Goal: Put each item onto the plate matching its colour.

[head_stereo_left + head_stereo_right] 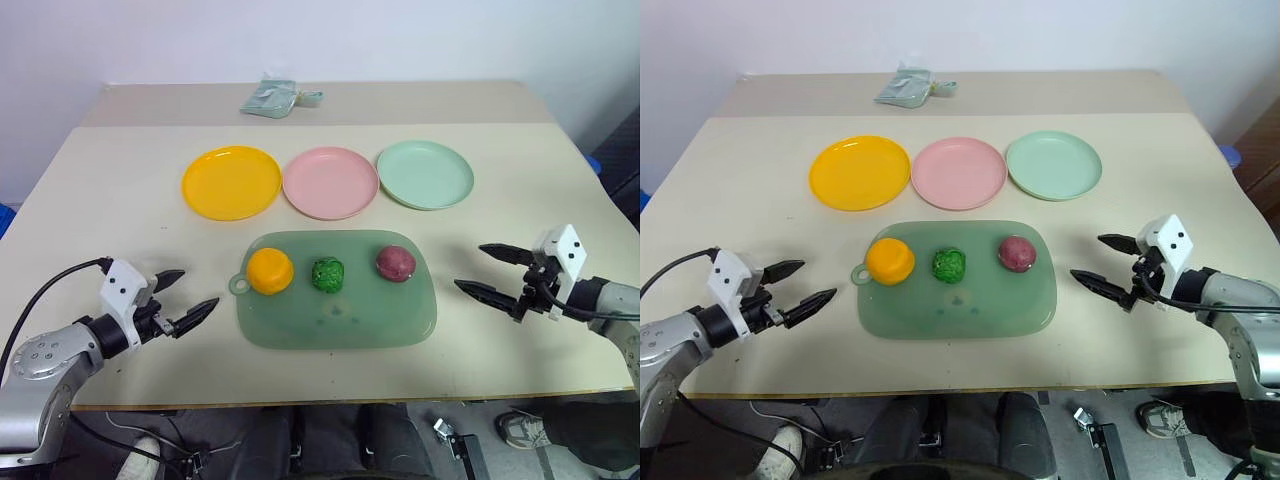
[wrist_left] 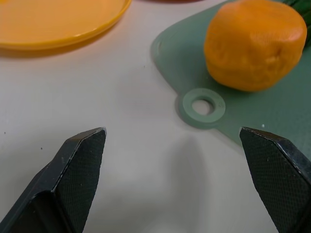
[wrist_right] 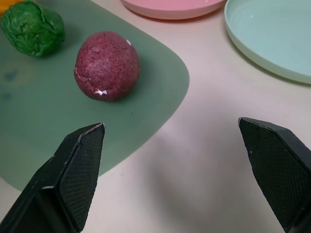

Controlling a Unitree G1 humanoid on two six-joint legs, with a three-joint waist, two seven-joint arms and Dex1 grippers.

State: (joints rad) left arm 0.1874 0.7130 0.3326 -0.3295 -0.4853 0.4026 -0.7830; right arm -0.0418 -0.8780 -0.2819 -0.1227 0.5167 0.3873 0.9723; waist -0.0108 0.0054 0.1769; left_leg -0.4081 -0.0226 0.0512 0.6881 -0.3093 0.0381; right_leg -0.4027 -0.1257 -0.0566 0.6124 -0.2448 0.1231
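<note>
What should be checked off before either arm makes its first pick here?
1. Left gripper open and holding nothing: ok.
2. Right gripper open and holding nothing: ok.
3. Orange item, green item and red item all lie apart on the tray, each reachable alone: ok.
4. Yellow plate, pink plate and mint plate bare and ready: ok.
5. Any item already on its matching plate: not ok, none placed yet.
6. Bag at the far edge lies away from the plates: ok.
</note>
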